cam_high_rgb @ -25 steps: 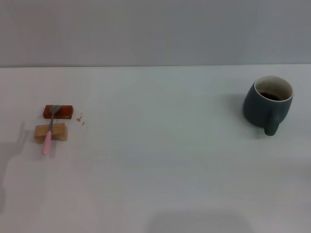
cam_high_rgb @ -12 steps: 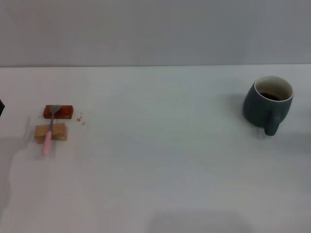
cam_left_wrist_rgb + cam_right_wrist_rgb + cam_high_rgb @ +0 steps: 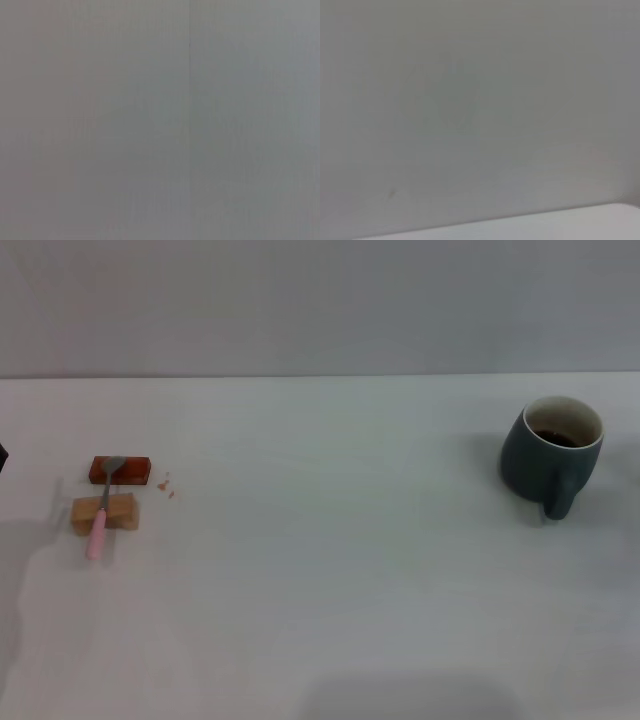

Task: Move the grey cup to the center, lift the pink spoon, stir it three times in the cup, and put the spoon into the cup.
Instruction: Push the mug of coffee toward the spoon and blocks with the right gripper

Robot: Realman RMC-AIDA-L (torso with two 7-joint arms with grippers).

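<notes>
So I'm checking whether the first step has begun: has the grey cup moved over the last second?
No. The grey cup sits in the same spot on the table's right side, equally far from the table's back edge.

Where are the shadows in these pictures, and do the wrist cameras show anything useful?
Head view: soft shadow on the table left of the grey cup, a faint one by the pink spoon, a dim patch at the near edge. Both wrist views: only plain grey surface, no objects, no fingers.
</notes>
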